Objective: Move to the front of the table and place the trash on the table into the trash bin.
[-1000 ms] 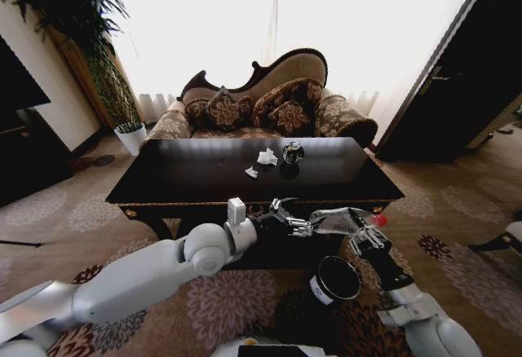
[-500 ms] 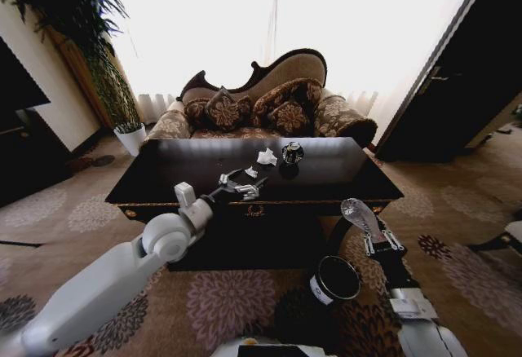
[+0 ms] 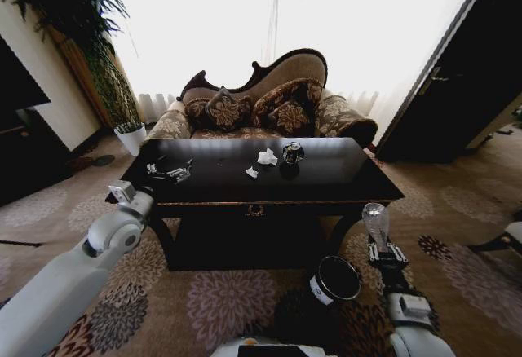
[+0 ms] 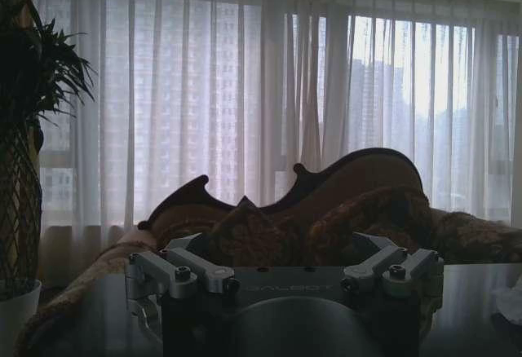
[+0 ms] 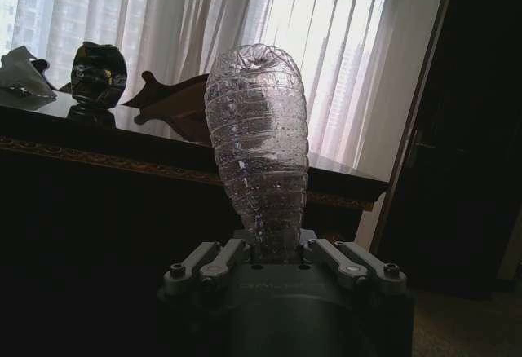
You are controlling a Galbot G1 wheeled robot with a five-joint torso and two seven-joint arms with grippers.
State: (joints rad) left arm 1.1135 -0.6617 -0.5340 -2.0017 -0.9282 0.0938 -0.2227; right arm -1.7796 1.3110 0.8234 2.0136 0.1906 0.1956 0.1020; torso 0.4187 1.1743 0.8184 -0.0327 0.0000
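Dark glossy table (image 3: 326, 179) ahead, sofa (image 3: 261, 100) and bright curtains (image 4: 245, 88) behind; both arms out.

Right gripper (image 3: 385, 251) sits low off the table's front right corner, clamped on a crushed clear plastic bottle (image 5: 258, 145) held upright, just beside and above the black trash bin (image 3: 334, 279) on the carpet. Left gripper (image 3: 169, 173) hovers over the table's left end, jaws spread wide, holding nothing. White paper wads (image 3: 263, 160) and dark shiny round piece (image 3: 292, 153) lie mid-table near the far edge, well apart from both grippers.
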